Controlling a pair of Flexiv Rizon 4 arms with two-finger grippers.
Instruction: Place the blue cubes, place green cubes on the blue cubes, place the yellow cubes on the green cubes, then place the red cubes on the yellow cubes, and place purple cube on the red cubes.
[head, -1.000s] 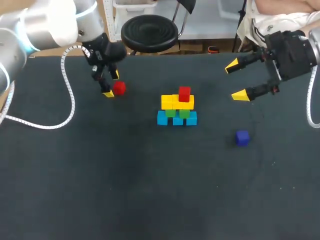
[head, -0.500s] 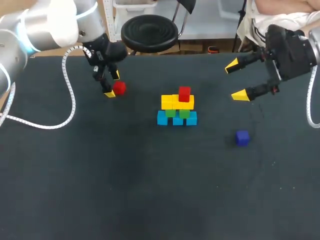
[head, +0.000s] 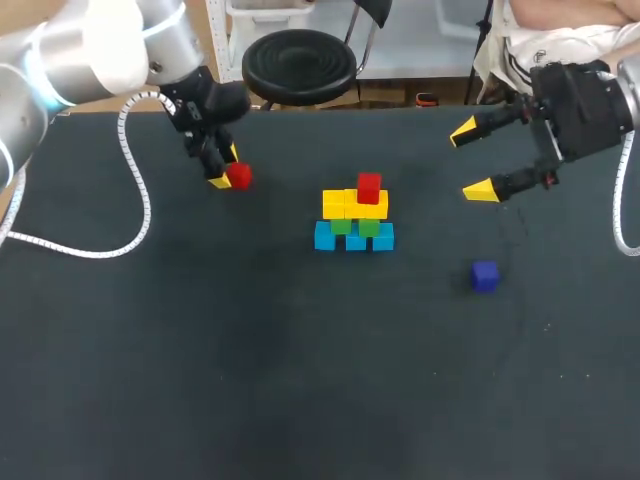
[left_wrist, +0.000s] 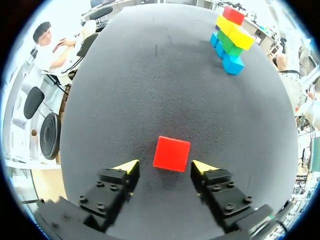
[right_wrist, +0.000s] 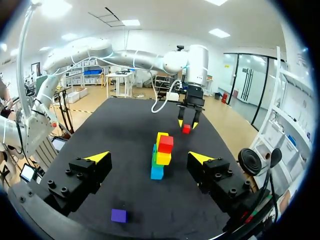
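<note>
Currently left end effector (left_wrist: 165, 166) straddles the loose red cube (left_wrist: 171, 153) at the desk's (head: 250, 350) far left, fingers spread, not touching, likely lined up for grabbing. Stack (head: 355, 218) waits mid-desk. Right end effector (head: 471, 160) hangs open far right, above the purple cube (head: 484, 275).

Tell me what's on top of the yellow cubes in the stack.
One red cube sits on the yellow cubes, with nothing on it. The yellow face under it is covered.

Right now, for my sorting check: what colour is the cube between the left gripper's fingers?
Red; the cube shows best in the left wrist view.
</note>
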